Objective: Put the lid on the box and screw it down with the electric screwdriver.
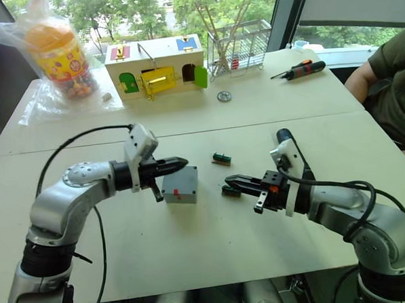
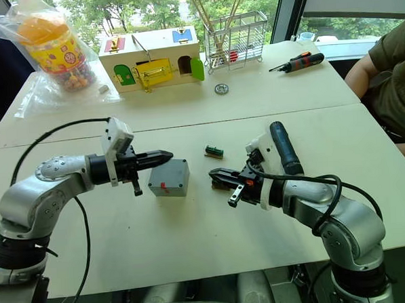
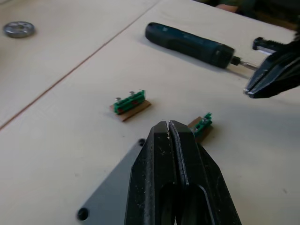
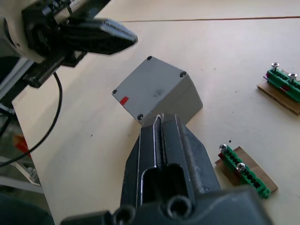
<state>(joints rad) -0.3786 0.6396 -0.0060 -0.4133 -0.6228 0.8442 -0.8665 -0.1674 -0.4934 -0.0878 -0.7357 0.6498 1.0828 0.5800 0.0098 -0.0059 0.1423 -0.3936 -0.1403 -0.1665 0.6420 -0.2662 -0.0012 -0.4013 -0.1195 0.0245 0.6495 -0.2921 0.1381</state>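
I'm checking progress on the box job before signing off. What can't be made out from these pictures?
- Small grey square plastic box: its lid is on, so its inside can't be seen.
- Dark blue-black cylindrical electric screwdriver: the right gripper covers its bit tip in the left wrist view.

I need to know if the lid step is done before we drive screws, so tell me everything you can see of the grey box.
The box is a small square enclosure of matte grey plastic standing on the pale table. Its top is closed by a flat grey face with a dark screw hole at each corner, and a small red mark shows on one side. The left hand, fingers shut, hovers at its upper edge; contact is unclear. The right hand is apart from it.
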